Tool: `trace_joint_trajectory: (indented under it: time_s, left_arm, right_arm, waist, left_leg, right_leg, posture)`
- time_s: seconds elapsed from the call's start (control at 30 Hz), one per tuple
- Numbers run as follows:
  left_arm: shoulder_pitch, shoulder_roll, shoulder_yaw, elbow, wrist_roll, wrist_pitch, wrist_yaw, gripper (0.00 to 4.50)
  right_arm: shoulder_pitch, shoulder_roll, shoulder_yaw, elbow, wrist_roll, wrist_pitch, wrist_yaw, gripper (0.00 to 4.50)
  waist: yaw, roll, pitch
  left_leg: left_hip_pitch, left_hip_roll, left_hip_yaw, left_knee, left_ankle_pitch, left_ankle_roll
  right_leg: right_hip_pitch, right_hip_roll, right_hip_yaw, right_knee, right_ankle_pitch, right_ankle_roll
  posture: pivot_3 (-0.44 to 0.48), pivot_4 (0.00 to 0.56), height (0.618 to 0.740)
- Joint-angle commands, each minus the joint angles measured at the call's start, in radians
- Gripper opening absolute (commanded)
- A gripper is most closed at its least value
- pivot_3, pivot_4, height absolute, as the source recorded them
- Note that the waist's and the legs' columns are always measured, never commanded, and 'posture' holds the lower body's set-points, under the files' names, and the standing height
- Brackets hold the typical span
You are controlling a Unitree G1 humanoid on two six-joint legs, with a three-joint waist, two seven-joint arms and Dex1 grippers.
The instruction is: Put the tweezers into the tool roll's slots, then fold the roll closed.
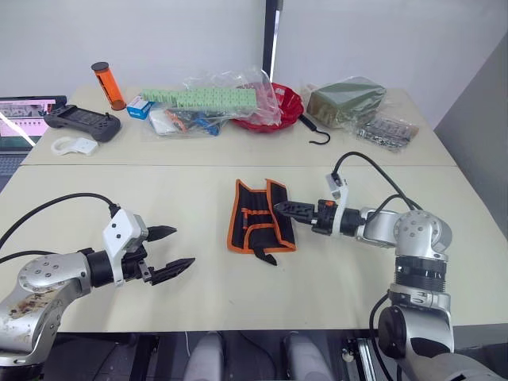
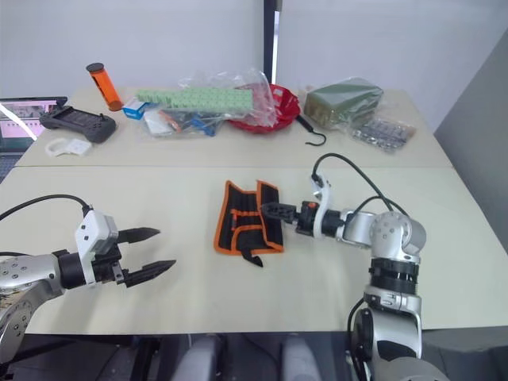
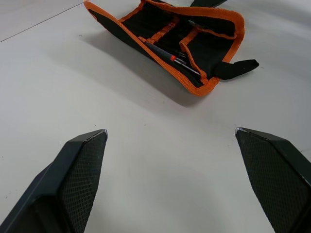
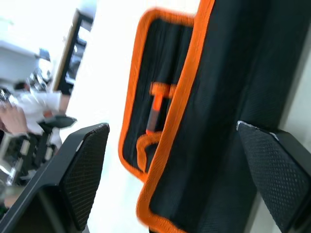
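The left gripper (image 1: 171, 248) is nearest, low over the bare table (image 1: 95, 182) on the robot's left. Its two black fingers (image 3: 80, 170) are spread wide apart and hold nothing. The tool roll (image 1: 260, 216) lies well apart from it, farther out and to the right.

The tool roll sits flat near the middle of the table. It is black with orange edges. It is partly folded, with one flap lying over the inside. Its long side runs from the near edge of the table toward the far edge. A short black strap (image 1: 265, 255) sticks out at the near end.

From the left wrist view, slim dark tweezers lie inside the roll, pointing along its long side.

The right gripper (image 1: 289, 209) reaches in from the right, and its tips are at the right edge of the roll. In the right wrist view its fingers (image 4: 80, 167) are open, with the roll's orange edge between them. They are not squeezing it.

At the far side of the table are a black hook (image 1: 315, 132), a red bowl (image 1: 287, 107), a green packet (image 1: 346, 100) and an orange tube (image 1: 108, 85).
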Motion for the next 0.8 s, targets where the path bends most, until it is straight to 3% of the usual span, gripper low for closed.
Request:
trace_joint_trajectory:
  time_s: [0.03,0.23,0.37,0.5,0.8]
  left_arm:
    - [-0.029,0.012,-0.002,0.000,-0.009,-0.014,-0.013,4.50]
    - [-0.054,0.012,-0.021,0.016,0.001,-0.023,-0.023,4.50]
    - [-0.063,0.011,-0.026,0.022,0.005,-0.029,-0.027,4.50]
    - [-0.068,0.013,-0.032,0.028,0.013,-0.019,-0.020,4.50]
    - [-0.079,0.000,-0.046,0.022,-0.004,0.005,-0.008,4.50]
  right_arm:
    - [0.050,-0.049,0.078,-0.098,-0.043,-0.158,0.067,3.33]
    - [0.162,-0.137,0.306,-0.132,-0.250,-0.521,0.182,1.28]
    - [0.194,-0.134,0.339,-0.105,-0.308,-0.714,0.244,0.03]
    - [0.202,-0.094,0.330,-0.109,-0.308,-0.814,0.263,0.03]
    - [0.252,-0.149,0.460,-0.021,-0.457,-1.027,0.392,0.03]
  waist:
    - [0.002,0.000,0.000]
    - [0.000,0.000,0.000]
    - [0.000,0.000,0.000]
    - [0.000,0.000,0.000]
    - [0.004,0.000,0.000]
  left_leg:
    - [0.000,0.000,0.000,0.000,0.000,0.000]
    - [0.000,0.000,0.000,0.000,0.000,0.000]
    - [0.000,0.000,0.000,0.000,0.000,0.000]
    - [0.000,0.000,0.000,0.000,0.000,0.000]
    - [0.000,0.000,0.000,0.001,0.000,0.000]
  right_leg:
    - [0.000,0.000,0.000,0.000,0.000,0.000]
    - [0.000,0.000,0.000,0.000,0.000,0.000]
    - [0.000,0.000,0.000,0.000,0.000,0.000]
    - [0.000,0.000,0.000,0.000,0.000,0.000]
    - [0.001,-0.001,0.000,0.000,0.000,0.000]
  posture:
    - [0.000,0.150,0.740]
    - [0.000,0.150,0.740]
    - [0.000,0.150,0.740]
    - [0.000,0.150,0.740]
    - [0.000,0.150,0.740]
